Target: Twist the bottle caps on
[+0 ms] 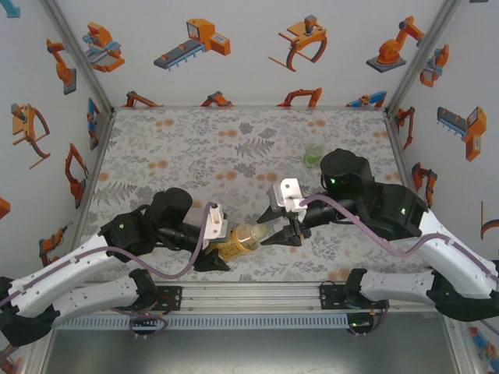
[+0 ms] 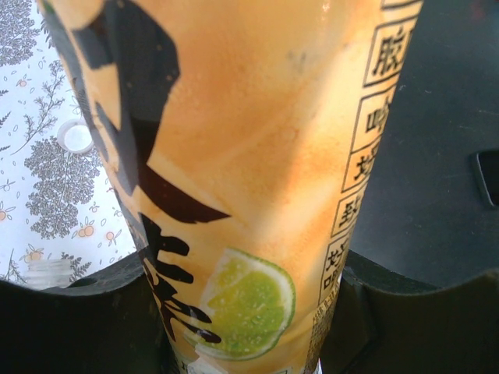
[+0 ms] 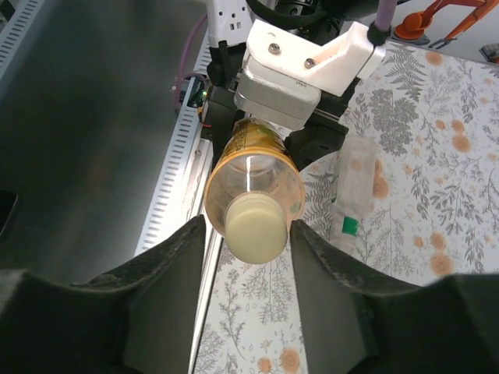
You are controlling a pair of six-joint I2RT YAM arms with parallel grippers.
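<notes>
**A:** Judging from what's laid out, how far along is the capping?

**B:** Midway at best, I'd say. The pale yellowish cap (image 3: 253, 227) sits on the mouth of the amber bottle (image 3: 249, 160), which is held lying level over the near edge of the table (image 1: 195, 148). I can't tell whether it is threaded home. 1 white cap (image 2: 76, 137) lies loose on the patterned surface, so at least 1 bottle is left to close. The clear bottle (image 3: 357, 175) lies on its side just beside the amber one, with a green cap (image 3: 350, 226) at its end. I can't tell whether that cap is screwed on or only touching. The greenish bottle (image 1: 314, 153) stands toward the back, just right of centre, close beside the right arm, too small to see whether it is capped.

**A:** And the jaws?

**B:** The left gripper (image 1: 221, 253) is pressed in on the amber bottle's body, pinching it at the label. The right gripper (image 3: 249, 238) faces the cap head-on, with its jaws narrowly spread, 1 on each side. 1 jaw looks to be against the cap, while the other shows a sliver of gap. I'd read that as bracketing the cap rather than clamping it.
</notes>
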